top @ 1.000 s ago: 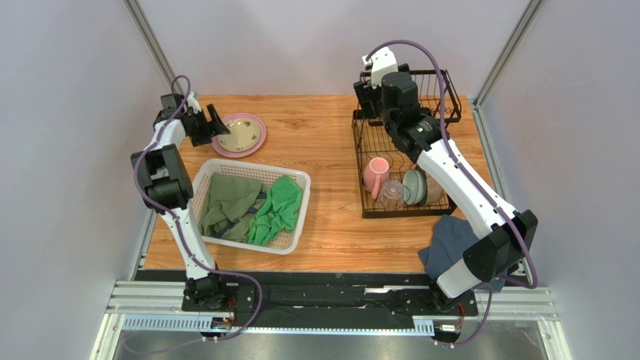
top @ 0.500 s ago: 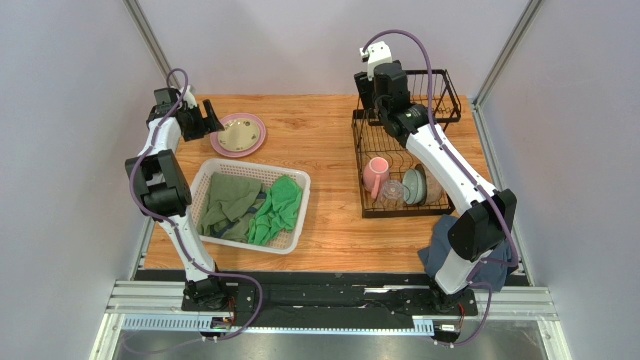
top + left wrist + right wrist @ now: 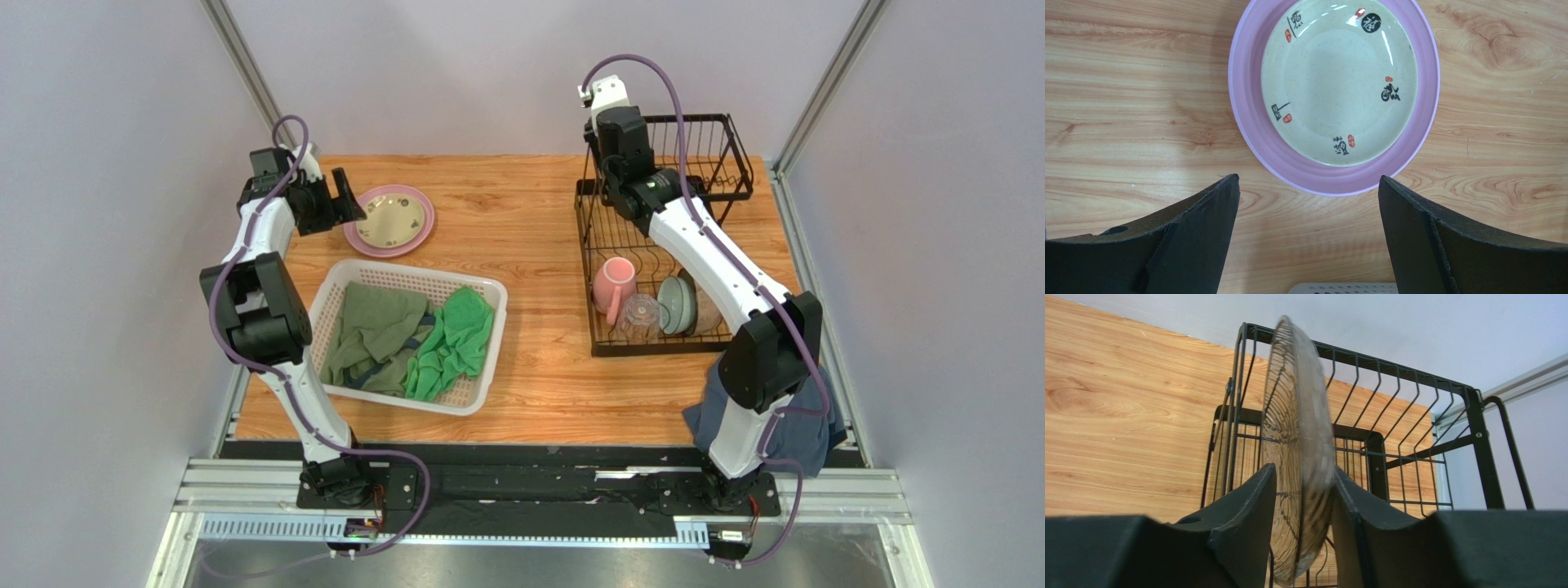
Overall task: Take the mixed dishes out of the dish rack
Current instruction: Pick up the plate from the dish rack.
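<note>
The black wire dish rack [image 3: 726, 137] stands at the back right. On its upper shelf a see-through grey plate [image 3: 1296, 416] stands on edge, and my right gripper [image 3: 1303, 484] is shut on its lower rim, a finger on each face. The lower tray holds a pink mug [image 3: 612, 286], a clear glass cup [image 3: 638, 316], a teal bowl [image 3: 675, 304] and a brown bowl [image 3: 708, 309]. At the back left a cream plate [image 3: 1338, 79] lies inside the pink plate [image 3: 1327, 180] on the table. My left gripper [image 3: 1308, 179] hovers open just beside them, holding nothing.
A white mesh basket [image 3: 493, 355] with green cloths [image 3: 454, 337] sits left of centre. A blue-grey cloth [image 3: 736, 410] lies at the front right by the right arm's base. Walls close in on both sides and behind the rack.
The right arm reached further back over the rack's upper shelf, and its jaws closed from wide open onto the grey plate. The left arm drew slightly left, still open.
</note>
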Robot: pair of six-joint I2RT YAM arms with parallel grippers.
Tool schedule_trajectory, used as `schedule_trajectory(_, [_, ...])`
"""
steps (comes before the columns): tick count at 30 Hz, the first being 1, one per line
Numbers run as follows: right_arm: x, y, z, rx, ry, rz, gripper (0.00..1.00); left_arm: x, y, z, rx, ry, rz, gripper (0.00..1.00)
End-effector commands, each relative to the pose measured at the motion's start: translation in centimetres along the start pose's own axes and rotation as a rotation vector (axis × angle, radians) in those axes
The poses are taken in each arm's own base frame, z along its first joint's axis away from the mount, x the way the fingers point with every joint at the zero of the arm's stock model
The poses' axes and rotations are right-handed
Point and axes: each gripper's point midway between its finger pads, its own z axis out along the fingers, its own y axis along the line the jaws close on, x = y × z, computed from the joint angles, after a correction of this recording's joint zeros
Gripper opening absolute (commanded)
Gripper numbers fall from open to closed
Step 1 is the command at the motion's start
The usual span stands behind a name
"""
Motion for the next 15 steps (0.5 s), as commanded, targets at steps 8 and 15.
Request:
schedule_trajectory(8, [-4.4,-3.6,-1.2,0.124,-0.106,0.055,0.15,-2.5,-1.1,-3.1,0.002,-0.097,0.076,0.91])
schedule_trajectory(15, [-6.3,-5.1,-2.7,0.156,-0.136,0.087,0.12,-3.0,-1.1,-4.2,-0.020,-0.130,0.095,0.91])
